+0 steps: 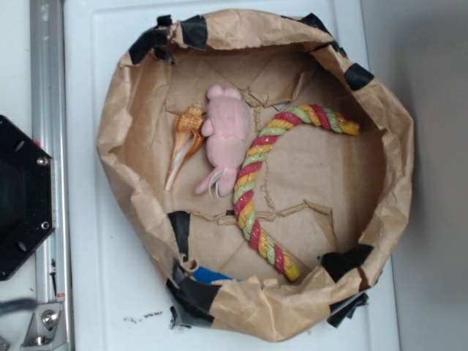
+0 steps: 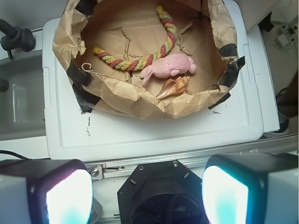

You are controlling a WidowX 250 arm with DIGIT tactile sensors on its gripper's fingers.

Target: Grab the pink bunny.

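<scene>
The small pale pink plush bunny point(image 1: 223, 135) point(image 2: 170, 66) lies on its side on the floor of a crumpled brown paper bowl point(image 1: 398, 157) point(image 2: 140, 105), its rounded feet toward the far rim in the exterior view and thin white strings trailing from its near end. In that view, just left of it and touching its flank is an orange-and-white spiral seashell point(image 1: 183, 142) point(image 2: 174, 87), its pointed tip aimed toward the near left. On the bunny's right, touching its near end, a twisted rope of red, yellow and green strands point(image 1: 259, 186) point(image 2: 140, 58) curves in an arc, one end near the far right wall and the other near the near wall. The bowl's rim is patched with strips of black tape point(image 1: 194, 31) point(image 2: 77, 77), and a bit of blue shows near its near edge. The bowl sits on a white plastic surface point(image 1: 95, 292) point(image 2: 154, 135), with a metal rail point(image 1: 45, 88) and a black hexagonal base point(image 1: 22, 197) point(image 2: 156, 193) to the left.

In the wrist view the gripper point(image 2: 147, 196) hangs well apart from the bunny, its two pale glowing fingers point(image 2: 67, 198) spread wide at the bottom corners, nothing between them
</scene>
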